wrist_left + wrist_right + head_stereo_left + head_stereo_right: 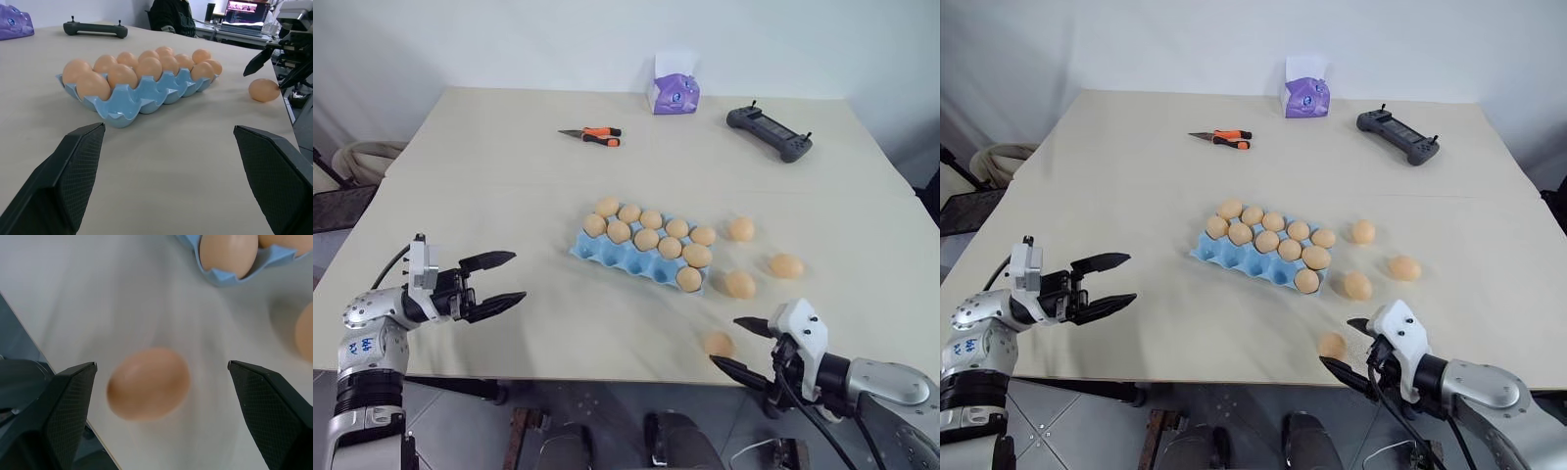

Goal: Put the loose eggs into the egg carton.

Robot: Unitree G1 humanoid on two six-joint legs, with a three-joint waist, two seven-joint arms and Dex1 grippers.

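The light-blue egg carton (607,257) lies mid-table with several tan eggs in its far cups and its near row of cups mostly bare. Several loose eggs lie to its right: one near the table's front edge (719,344), others farther back (740,284) (786,265) (741,228). My right gripper (724,341) is open at the front edge, one finger on each side of the nearest egg (148,383) without touching it. My left gripper (519,276) is open and holds nothing, pointing level at the carton (132,105) from well to its left.
A purple tissue box (673,93), a black controller (769,131) and an orange-handled tool (592,136) lie at the far side of the table. The table's front edge (607,377) runs just below both grippers. A person in dark clothes (171,17) sits beyond the table.
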